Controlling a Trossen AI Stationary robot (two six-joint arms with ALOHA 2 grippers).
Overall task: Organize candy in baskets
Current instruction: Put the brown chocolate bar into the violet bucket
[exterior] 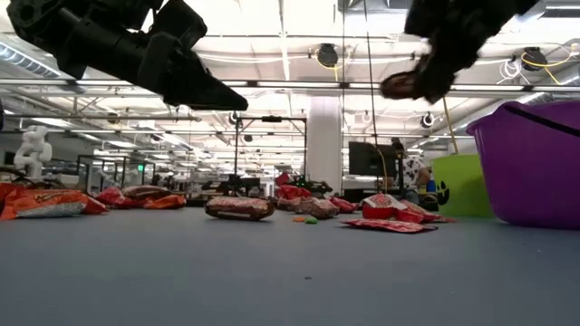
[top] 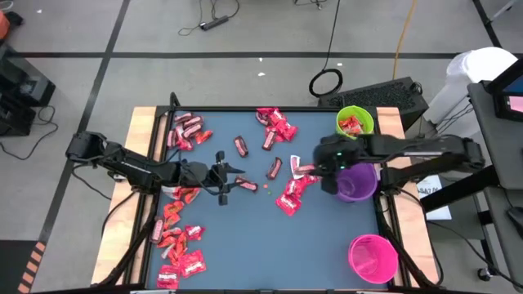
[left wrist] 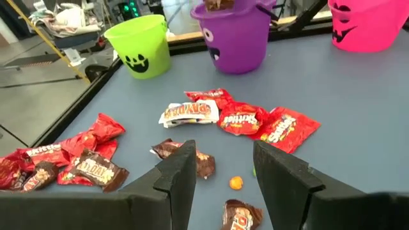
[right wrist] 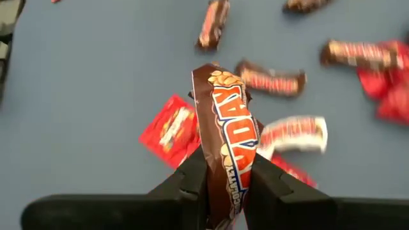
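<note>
Right wrist view, candy bar (right wrist: 225,137) pinched upright in right claw (right wrist: 225,185)

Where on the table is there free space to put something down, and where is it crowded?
Free: the bare strip of table between the left candy pile and the pink basket. Crowded: the centre cluster beside the purple basket, and the far edge near the green basket.

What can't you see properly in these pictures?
- Purple basket, high view: the right arm covers part of it, so what's inside is hidden.
- Pink basket, left wrist view: its top is cut off by the picture edge.
- Candy bar, right wrist view: its lower end is hidden between the right gripper jaws.
</note>
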